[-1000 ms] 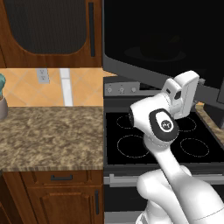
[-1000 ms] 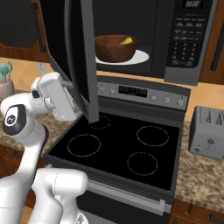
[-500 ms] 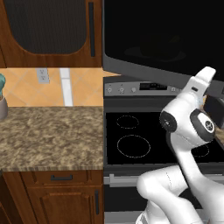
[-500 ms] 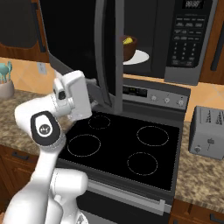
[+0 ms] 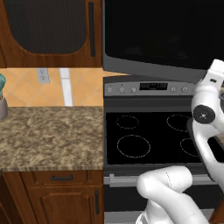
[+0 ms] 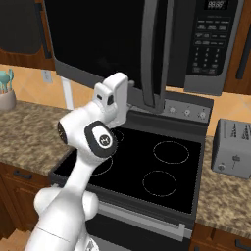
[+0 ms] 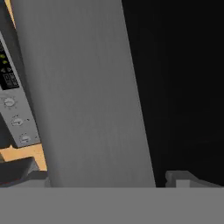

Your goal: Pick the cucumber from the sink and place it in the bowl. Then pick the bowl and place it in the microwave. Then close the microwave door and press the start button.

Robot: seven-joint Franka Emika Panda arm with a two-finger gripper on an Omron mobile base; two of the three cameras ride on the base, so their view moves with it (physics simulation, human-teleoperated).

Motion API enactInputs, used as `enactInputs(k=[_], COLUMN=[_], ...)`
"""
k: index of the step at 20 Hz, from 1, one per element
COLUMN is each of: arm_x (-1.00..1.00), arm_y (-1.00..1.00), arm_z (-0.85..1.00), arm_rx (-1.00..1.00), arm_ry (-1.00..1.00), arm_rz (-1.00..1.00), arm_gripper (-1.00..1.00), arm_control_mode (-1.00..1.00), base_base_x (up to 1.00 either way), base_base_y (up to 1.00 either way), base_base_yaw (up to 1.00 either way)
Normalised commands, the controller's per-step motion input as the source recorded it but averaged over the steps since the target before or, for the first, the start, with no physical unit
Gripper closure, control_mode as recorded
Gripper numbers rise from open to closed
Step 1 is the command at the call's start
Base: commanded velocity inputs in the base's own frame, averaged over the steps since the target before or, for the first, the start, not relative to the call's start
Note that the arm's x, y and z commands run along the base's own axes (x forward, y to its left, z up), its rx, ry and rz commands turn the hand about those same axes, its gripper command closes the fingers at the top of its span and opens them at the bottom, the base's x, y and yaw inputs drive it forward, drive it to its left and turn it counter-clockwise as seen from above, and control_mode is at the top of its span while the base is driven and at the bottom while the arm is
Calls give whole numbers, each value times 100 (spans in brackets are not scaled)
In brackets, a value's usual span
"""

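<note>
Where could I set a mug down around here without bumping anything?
The granite counter left of the stove is bare between the stove's edge and the utensil jar. The right counter has bare space in front of the toaster. Above the burners, the arm and the microwave door crowd the space.

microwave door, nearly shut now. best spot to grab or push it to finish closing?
Use the grey edge strip of the microwave door, on its free side next to the button panel. It is a tall, narrow vertical bar, so I'd come at its outer face from the front with the open gripper and push rather than pinch. The dark glass offers no grip.
</note>
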Motion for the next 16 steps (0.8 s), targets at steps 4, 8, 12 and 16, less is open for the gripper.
enactInputs(k=[4, 8, 12, 16], arm_x=[31, 33, 28, 18], arm_y=[-4, -2, 0, 0], arm_z=[94, 94, 84, 86], arm_rx=[5, 3, 1, 0], arm_ry=[10, 9, 9, 8], arm_rz=[22, 22, 21, 20], arm_gripper=[-100, -100, -100, -100], arm_control_mode=[-100, -100, -100, -100], base_base_x=[0, 0, 0, 0], base_base_y=[0, 0, 0, 0], base_base_yaw=[0, 0, 0, 0])
